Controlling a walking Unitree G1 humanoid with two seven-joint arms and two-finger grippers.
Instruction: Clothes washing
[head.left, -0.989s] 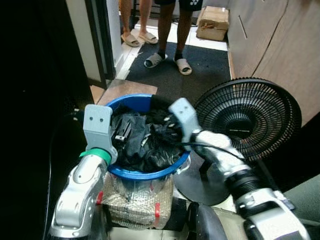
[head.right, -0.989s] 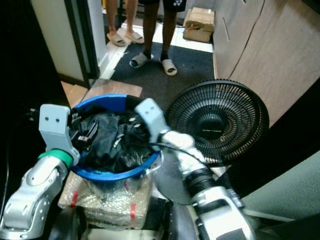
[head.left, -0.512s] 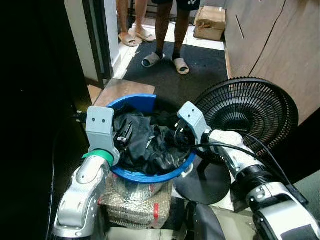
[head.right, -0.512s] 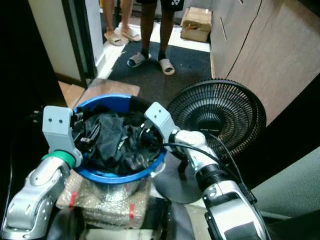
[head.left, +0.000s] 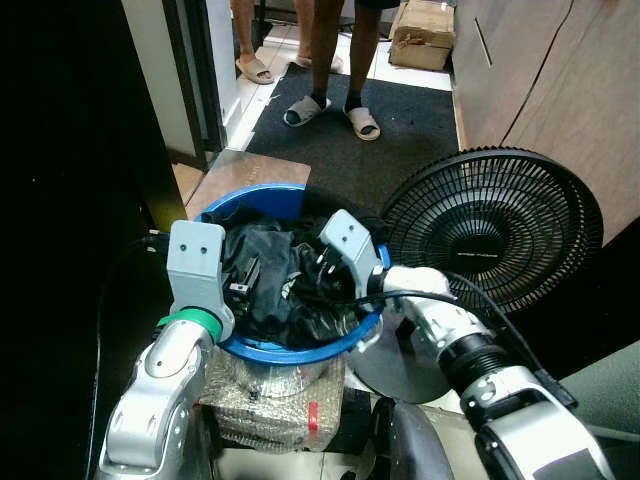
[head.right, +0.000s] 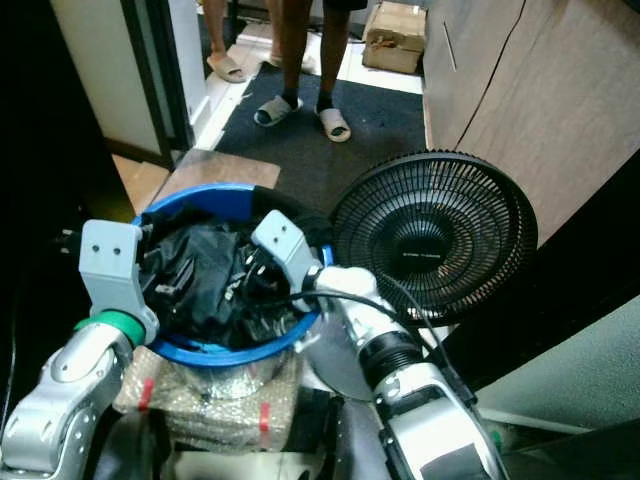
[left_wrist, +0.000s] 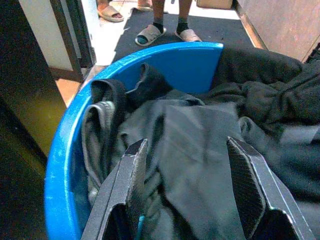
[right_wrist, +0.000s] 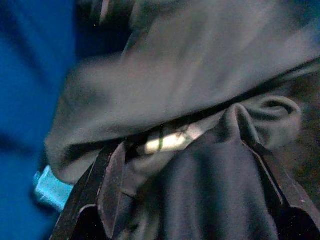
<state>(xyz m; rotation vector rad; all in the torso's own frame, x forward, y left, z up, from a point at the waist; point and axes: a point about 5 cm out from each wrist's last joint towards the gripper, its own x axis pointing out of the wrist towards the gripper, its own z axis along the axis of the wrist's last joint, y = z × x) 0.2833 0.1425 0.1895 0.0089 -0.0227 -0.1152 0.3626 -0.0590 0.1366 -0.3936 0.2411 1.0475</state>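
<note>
**Both tools in the laundry tub**

Blue tub (head.left: 262, 203) of dark clothes (left_wrist: 200, 150) centre frame; fan (head.left: 495, 225) at 3 o'clock, a person's sandalled feet (head.left: 325, 110) at 12. Left tool (left_wrist: 192, 185) wide over cloth. Right tool (right_wrist: 190, 195) spread, buried in fabric (its wrist view catches a pale label (right_wrist: 167, 140)).

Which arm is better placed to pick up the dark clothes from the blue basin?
Probably the right. The right gripper is already down among the dark clothes in the blue basin, fingers open, while the left gripper hangs open above them.
</note>
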